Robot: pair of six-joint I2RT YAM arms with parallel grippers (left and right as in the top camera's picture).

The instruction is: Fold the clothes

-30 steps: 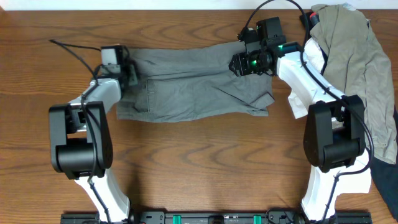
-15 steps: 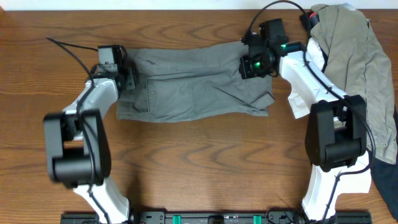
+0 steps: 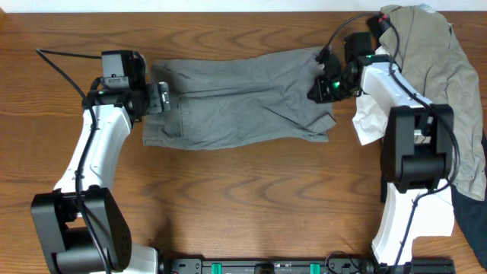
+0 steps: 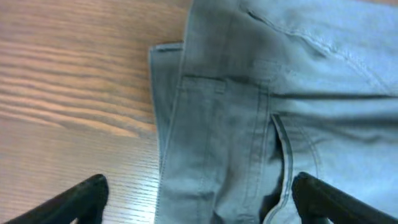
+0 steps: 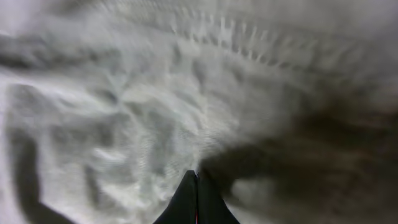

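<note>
As the left arm has risen and the right has swung outward, the left end effector (image 3: 161,99) hangs released over one end of the grey shorts (image 3: 243,106), flat on the desk (image 3: 243,205); the right end effector (image 3: 329,85), clenched, is at the other end. Folding seems begun.

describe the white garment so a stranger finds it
At the right end of the wooden table a khaki-tan garment lies heaped. The white garment pokes out from its left edge, beside the grey shorts; it is far paler than both.
</note>
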